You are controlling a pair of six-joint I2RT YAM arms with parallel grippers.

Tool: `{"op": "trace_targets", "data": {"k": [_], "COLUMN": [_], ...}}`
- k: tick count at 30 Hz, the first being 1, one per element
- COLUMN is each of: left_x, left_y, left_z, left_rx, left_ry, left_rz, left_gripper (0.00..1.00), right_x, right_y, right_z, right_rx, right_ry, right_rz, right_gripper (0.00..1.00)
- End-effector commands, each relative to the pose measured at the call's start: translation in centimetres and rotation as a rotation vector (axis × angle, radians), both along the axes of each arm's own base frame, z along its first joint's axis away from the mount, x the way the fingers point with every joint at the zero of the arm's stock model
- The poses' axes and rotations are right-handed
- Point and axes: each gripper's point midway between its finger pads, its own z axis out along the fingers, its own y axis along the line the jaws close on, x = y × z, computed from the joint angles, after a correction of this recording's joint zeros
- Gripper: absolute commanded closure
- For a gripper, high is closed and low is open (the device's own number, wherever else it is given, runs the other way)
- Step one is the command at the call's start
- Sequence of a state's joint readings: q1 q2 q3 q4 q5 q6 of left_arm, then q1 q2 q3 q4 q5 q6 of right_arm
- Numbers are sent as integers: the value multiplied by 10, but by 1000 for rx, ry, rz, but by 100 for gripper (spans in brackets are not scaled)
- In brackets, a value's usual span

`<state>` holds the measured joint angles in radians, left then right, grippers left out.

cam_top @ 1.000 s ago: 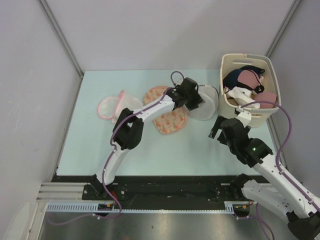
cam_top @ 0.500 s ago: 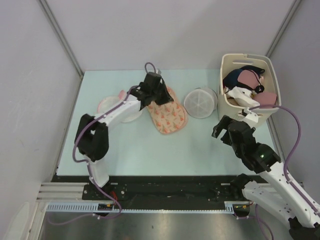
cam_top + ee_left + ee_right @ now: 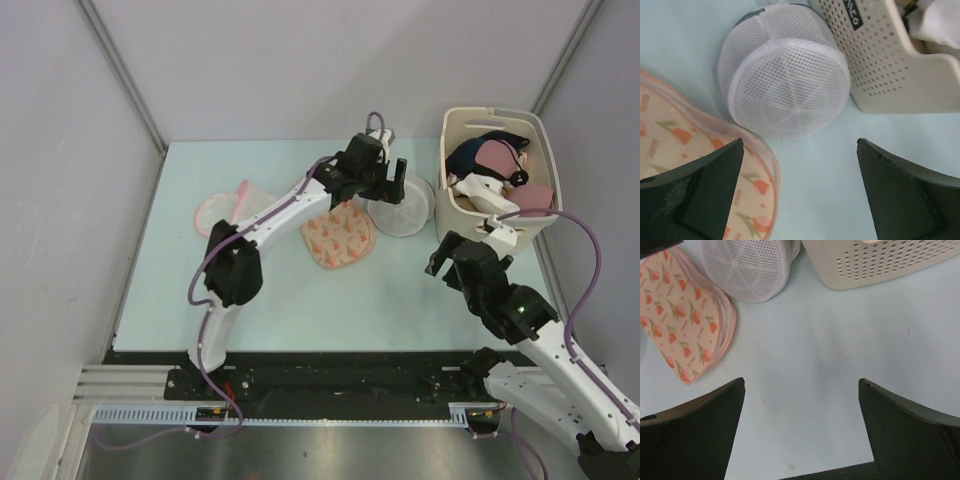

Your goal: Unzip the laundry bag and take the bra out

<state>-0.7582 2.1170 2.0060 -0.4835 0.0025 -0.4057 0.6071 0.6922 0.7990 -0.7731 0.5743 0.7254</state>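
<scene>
White mesh laundry bag (image 3: 785, 75), round, just left of the beige basket (image 3: 880, 65); we list left gripper (image 3: 383, 187) spread, empty, at its left edge; right gripper (image 3: 450, 262) spread, empty, nearer.

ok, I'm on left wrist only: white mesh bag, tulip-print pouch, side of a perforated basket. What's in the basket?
Observer: The basket is piled with garments, dark and pink ones on top; they look like bras.
Operator: And the other arm?
Observer: The right pincer hangs open and empty over the table, just on the near side of the basket.
Operator: Anything else lying out there?
Observer: Yes, a pink-rimmed mesh bag lies flat towards the table's left side, beyond the tulip pouch.
</scene>
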Motion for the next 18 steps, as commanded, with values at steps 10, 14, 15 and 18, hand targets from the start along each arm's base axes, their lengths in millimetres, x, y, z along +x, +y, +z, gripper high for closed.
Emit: {"op": "trace_targets", "data": {"k": [10,14,15,18], "left_x": [48,43,42,46], "left_y": [-6,-15,-16,-19], "left_z": [-57,-68,-68,-69], "left_rx": [44,-228,-265,-323], "left_ry": [-192,-38,-19,-2], "left_rz": [-416,-495,-512,-518], "left_gripper": [0,0,2,2], "right_x": [-12,-13,-13,-13], "right_y": [-21,-22,-22,-21], "right_z": [18,16,16,14], "right_rx": [7,3,5,3], "right_ry": [-42,-31,-33,-25], "right_rz": [-79,-84,-84,-85], "right_gripper": [0,0,0,0]}}
